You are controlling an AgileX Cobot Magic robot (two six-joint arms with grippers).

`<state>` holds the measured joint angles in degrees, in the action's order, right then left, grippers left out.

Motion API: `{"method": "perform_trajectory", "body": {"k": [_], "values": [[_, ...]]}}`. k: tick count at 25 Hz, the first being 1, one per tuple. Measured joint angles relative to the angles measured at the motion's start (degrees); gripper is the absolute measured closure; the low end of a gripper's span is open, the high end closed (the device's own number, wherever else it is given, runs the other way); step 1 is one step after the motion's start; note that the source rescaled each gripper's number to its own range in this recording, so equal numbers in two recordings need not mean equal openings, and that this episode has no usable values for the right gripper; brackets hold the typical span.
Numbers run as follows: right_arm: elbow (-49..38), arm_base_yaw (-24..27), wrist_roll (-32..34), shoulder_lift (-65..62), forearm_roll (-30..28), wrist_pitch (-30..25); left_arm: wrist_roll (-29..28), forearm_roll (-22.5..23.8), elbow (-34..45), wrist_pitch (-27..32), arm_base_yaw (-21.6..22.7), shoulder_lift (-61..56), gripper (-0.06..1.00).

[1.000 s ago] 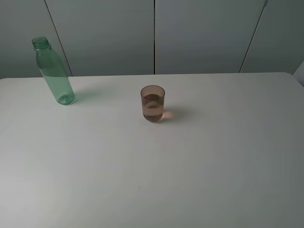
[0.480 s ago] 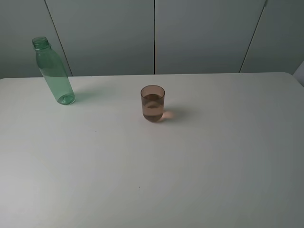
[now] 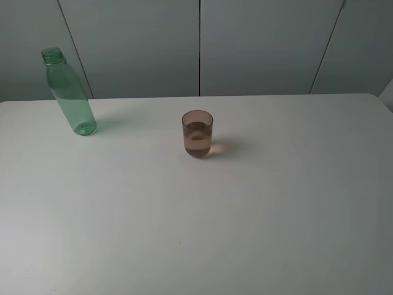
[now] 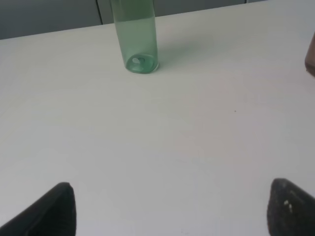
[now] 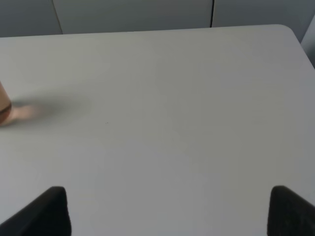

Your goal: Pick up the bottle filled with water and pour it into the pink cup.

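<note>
The green bottle (image 3: 69, 93) stands upright and uncapped at the far left of the white table (image 3: 276, 203). It also shows in the left wrist view (image 4: 135, 37). The pink cup (image 3: 197, 134) stands near the table's middle with liquid in its lower half. A sliver of it shows in the left wrist view (image 4: 310, 55) and in the right wrist view (image 5: 4, 105). My left gripper (image 4: 170, 209) is open and empty, well short of the bottle. My right gripper (image 5: 170, 211) is open and empty, to the right of the cup. Neither gripper shows in the exterior view.
A grey panelled wall (image 3: 199, 46) runs behind the table's far edge. The table's right far corner (image 5: 290, 32) is rounded.
</note>
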<state>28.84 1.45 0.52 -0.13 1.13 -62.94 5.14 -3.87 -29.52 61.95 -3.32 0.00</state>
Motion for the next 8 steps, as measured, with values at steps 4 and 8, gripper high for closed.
{"method": "perform_trajectory", "body": {"k": [4, 8], "values": [[0.0, 0.0, 0.0, 0.0, 0.0, 0.0, 0.0, 0.0, 0.0, 0.0, 0.0, 0.0, -0.05], [0.0, 0.0, 0.0, 0.0, 0.0, 0.0, 0.0, 0.0, 0.0, 0.0, 0.0, 0.0, -0.05]]}}
